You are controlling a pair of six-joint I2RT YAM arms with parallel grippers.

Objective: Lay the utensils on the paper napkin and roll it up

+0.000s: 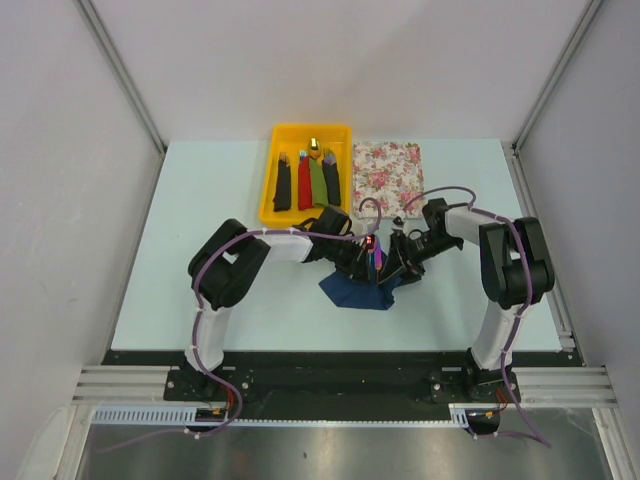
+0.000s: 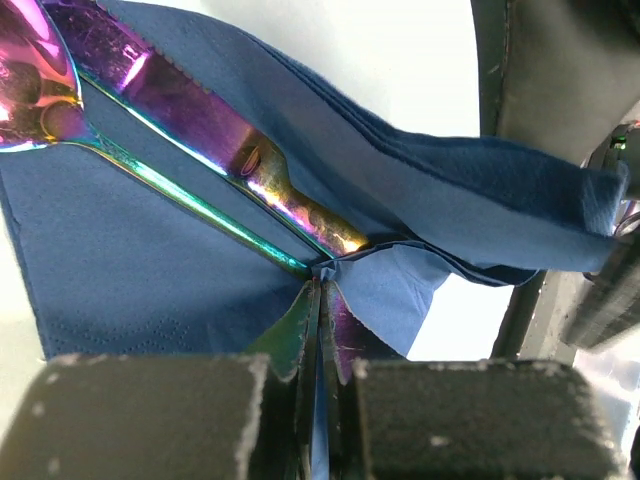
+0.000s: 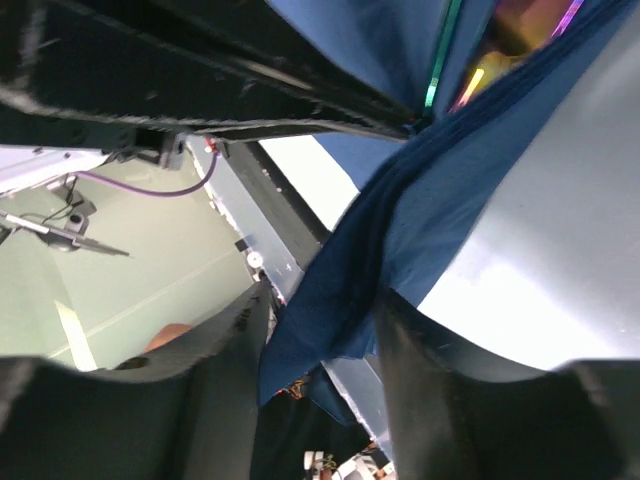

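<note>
Clamping the utensils [image 2: 190, 100] and napkin [image 2: 130, 250] tight at the middle of the table [image 1: 200, 300], the left gripper [image 2: 318, 365] looks safe, but the right gripper [image 3: 315, 340], half-open astride a loose fold, could tear the thin paper or spill them if it tugs.

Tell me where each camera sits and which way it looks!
Top camera: above and behind, looking down on the pale table; both arms show, left gripper and right gripper together at the dark navy-blue paper napkin.
Left wrist: looks along its black fingers at the iridescent purple metal utensils on the napkin.
Right wrist: looks past its black fingers, a napkin edge between them.
Shared: every view shows the napkin.
</note>
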